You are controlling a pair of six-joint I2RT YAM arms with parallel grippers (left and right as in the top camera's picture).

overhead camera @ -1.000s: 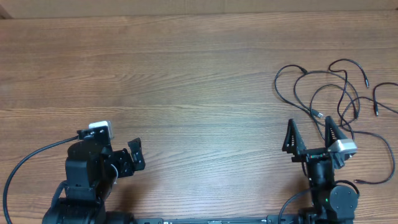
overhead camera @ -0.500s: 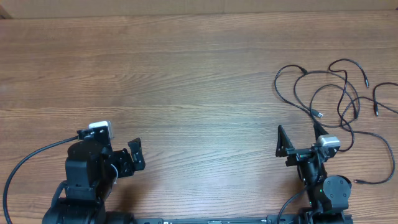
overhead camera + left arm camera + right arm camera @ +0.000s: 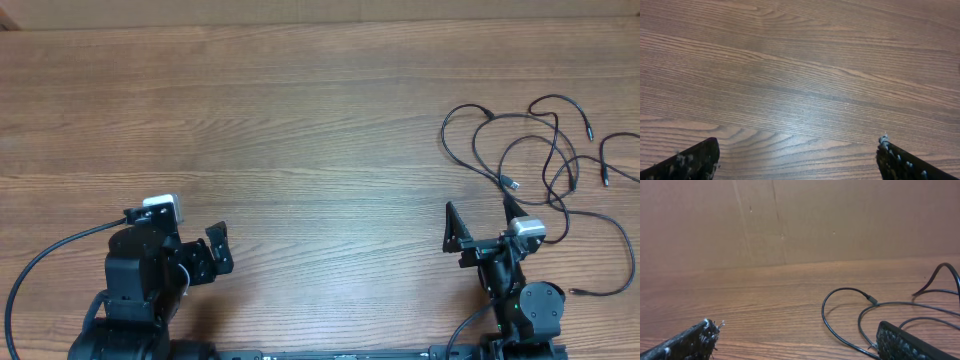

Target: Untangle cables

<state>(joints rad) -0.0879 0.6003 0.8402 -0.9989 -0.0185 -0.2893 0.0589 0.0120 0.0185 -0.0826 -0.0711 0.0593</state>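
Several thin black cables [image 3: 521, 115] lie in loose overlapping loops at the table's right side, with small plug ends, one silver-tipped [image 3: 511, 184]. My right gripper [image 3: 479, 208] is open and empty, just near and left of the loops; its right finger is close to the silver-tipped plug. In the right wrist view a cable loop [image 3: 822, 312] lies between and beyond the open fingers [image 3: 796, 330], touching neither visibly. My left gripper [image 3: 215, 250] is open and empty at the front left, far from the cables; the left wrist view shows only bare wood between its fingers [image 3: 797, 155].
A brown cardboard wall [image 3: 790, 220] stands along the table's far edge. A thick black arm cable [image 3: 40, 255] curves at the front left beside the left arm base. The cables reach close to the table's right edge [image 3: 632, 180].
My right gripper shifted left and slightly back from the cable loops about a second ago, then held still. The left arm and cables have not moved.
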